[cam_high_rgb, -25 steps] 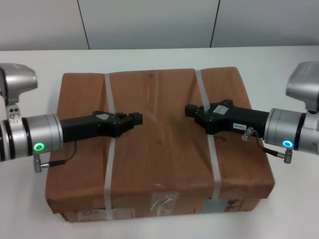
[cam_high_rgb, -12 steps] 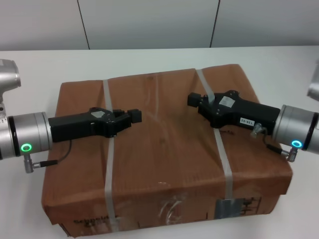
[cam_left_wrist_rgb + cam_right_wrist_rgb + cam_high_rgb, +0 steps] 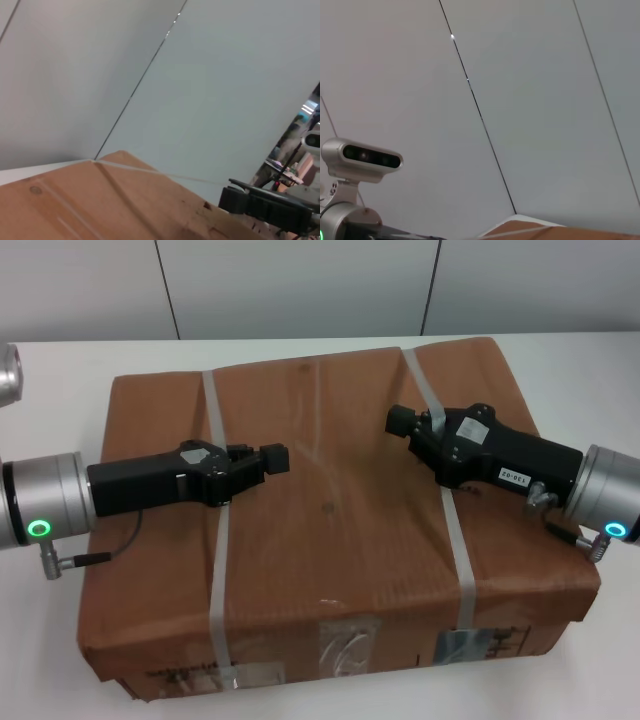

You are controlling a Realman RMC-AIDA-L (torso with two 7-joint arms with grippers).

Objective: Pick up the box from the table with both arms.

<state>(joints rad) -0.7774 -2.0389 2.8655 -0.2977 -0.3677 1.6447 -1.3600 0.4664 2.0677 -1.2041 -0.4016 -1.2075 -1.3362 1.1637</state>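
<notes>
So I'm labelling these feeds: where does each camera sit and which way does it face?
Head: high on the robot, facing down at the box, table, left gripper and right gripper.
Left wrist: on the left arm, facing up over the box's top to the wall; the right gripper shows.
Right wrist: likewise upward; the left arm's camera shows.
Shared: the box.

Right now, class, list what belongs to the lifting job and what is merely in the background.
Part of the job:
- box
- table
- left gripper, over the box top
- right gripper, over the box top

Background only:
- grey wall panels
</notes>
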